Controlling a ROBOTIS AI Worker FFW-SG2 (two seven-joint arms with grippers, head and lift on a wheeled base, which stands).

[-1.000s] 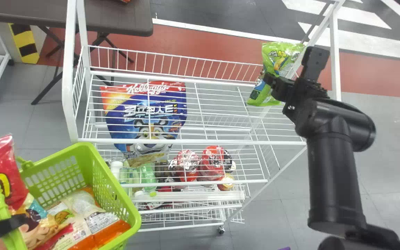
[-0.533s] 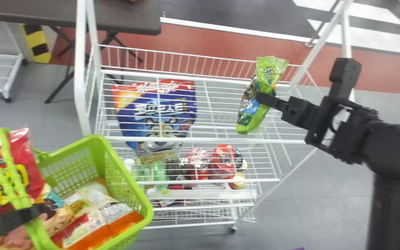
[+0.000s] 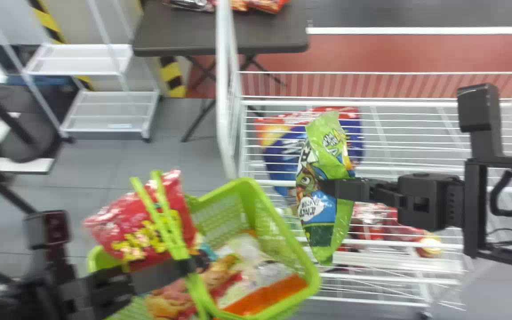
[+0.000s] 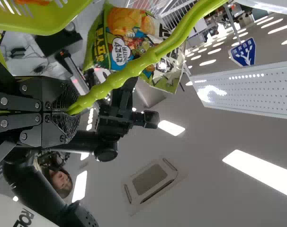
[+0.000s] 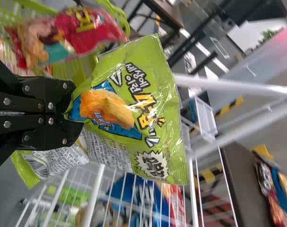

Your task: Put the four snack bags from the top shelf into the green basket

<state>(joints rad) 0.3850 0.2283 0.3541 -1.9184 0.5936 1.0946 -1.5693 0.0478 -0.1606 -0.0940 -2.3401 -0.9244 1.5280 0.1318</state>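
"While the right gripper (image 3: 328,188) hangs out in front of a white wire rack (image 3: 225,89), what is in its grasp?"

"A green snack bag (image 3: 337,165), clamped between its fingers about halfway up and held roughly upright. It is outside the green basket (image 3: 311,278), near the rim on the basket's right side; whether the two touch, I cannot tell."

"And the left gripper (image 3: 186,266)?"

"Clamped on the basket's green handles (image 3: 176,245), which lean together where they meet the grip. The basket is tilted, in front of the rack's left side."

"Anything inside?"

"A red snack bag (image 3: 138,222) rises out of the left side, pressed behind the handles. Lower down, toward the right rim, lies an orange-and-white bag (image 3: 276,293)."

"What about the top shelf (image 3: 266,182)?"

"Its front edge runs behind the green bag. A blue cereal bag (image 3: 278,162) is seen through its wires, toward the shelf's left end, partly hidden by the green bag. Red packages (image 3: 371,218) are lower in the rack, right of it."

"And in the background?"

"A dark folding table (image 3: 265,38), beyond the rack's back left corner, bearing several packages (image 3: 267,4)."
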